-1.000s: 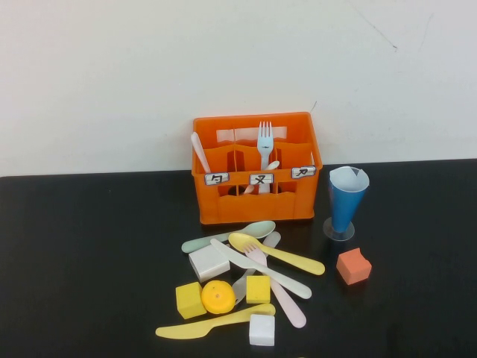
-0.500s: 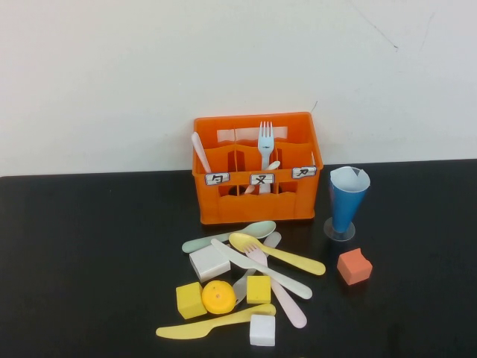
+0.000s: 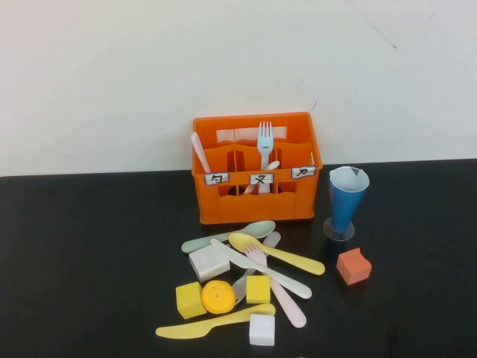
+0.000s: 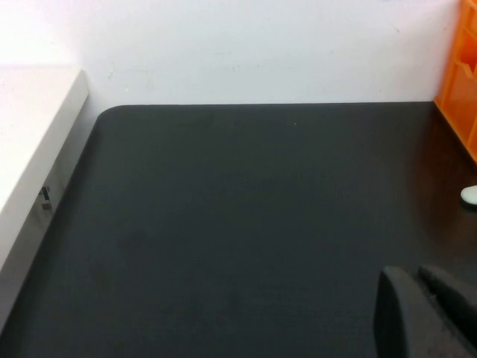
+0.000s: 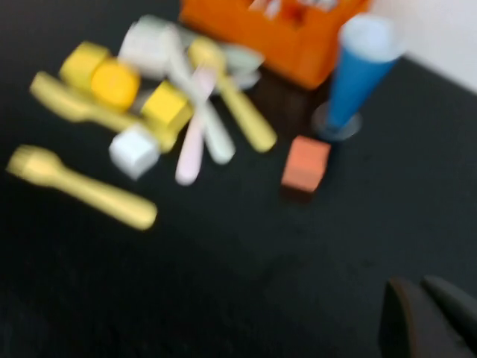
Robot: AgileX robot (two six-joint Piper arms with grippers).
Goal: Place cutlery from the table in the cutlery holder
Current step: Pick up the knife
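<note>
High view: orange cutlery holder (image 3: 256,170) stood mid-table toward the far edge, already holding a white fork (image 3: 265,143); loose cutlery (image 3: 253,261) lay heaped before it, awaiting pickup.

Left wrist view: left gripper (image 4: 431,313) hovered over bare table (image 4: 223,224), apparently closed and empty.

Right wrist view: right gripper (image 5: 431,317) hung near the front edge, seemingly closed and empty, facing the heap for approach.

Cutlery (image 3: 253,261) lies on the table (image 3: 89,253) before the cutlery holder (image 3: 257,195), cup (image 3: 346,201) to its right.

Bright, even light; right-wrist view blurred.
</note>
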